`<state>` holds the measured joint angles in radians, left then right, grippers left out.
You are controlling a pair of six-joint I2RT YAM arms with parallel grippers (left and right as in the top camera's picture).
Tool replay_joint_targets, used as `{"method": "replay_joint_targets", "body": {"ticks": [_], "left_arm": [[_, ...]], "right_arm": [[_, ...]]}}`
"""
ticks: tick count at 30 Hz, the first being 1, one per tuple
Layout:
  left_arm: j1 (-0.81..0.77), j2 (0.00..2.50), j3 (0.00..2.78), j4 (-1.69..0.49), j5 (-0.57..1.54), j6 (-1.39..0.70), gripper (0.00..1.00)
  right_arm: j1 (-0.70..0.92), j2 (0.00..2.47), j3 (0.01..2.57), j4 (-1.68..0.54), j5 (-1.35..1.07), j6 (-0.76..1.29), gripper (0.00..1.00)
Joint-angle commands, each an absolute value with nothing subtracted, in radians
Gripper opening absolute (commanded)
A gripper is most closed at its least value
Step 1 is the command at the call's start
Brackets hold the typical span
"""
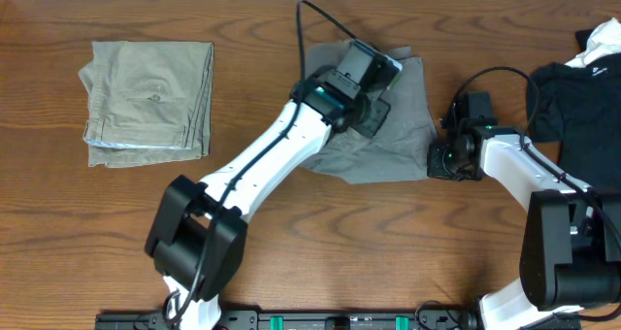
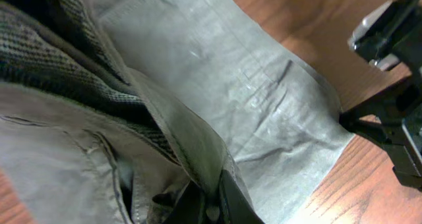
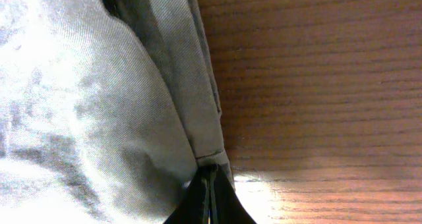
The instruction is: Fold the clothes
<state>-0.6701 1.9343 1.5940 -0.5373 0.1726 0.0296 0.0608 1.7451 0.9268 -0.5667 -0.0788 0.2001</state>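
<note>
The grey shorts (image 1: 409, 102) lay upper centre on the worktop (image 1: 320, 243), running roughly top to bottom, it seemed. The left pincer (image 2: 212, 199) was clenched on a fold near their top — the right pincer (image 3: 210, 184) on their lower-right edge.

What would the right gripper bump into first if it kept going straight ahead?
The grey shorts. The right gripper is shut on their edge, so going straight on it would likely just push into more of that cloth.

Likely a robotics lab, two robot arms (image 1: 262, 155), wooden table (image 1: 388, 233)
</note>
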Motion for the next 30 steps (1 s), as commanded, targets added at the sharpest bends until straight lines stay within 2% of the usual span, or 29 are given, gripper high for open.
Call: {"method": "replay_joint_targets", "body": {"ticks": [1,30], "left_arm": [[-0.690,1.953,1.623,-0.529,0.175,0.025,0.06],[-0.722,1.957,1.623,-0.385,0.176,-0.022,0.06]], "right_arm": [[0.054,1.786,0.883,-0.566,-0.054,0.209,0.01],[0.054,1.786,0.882,-0.563,-0.060,0.213,0.01]]}}
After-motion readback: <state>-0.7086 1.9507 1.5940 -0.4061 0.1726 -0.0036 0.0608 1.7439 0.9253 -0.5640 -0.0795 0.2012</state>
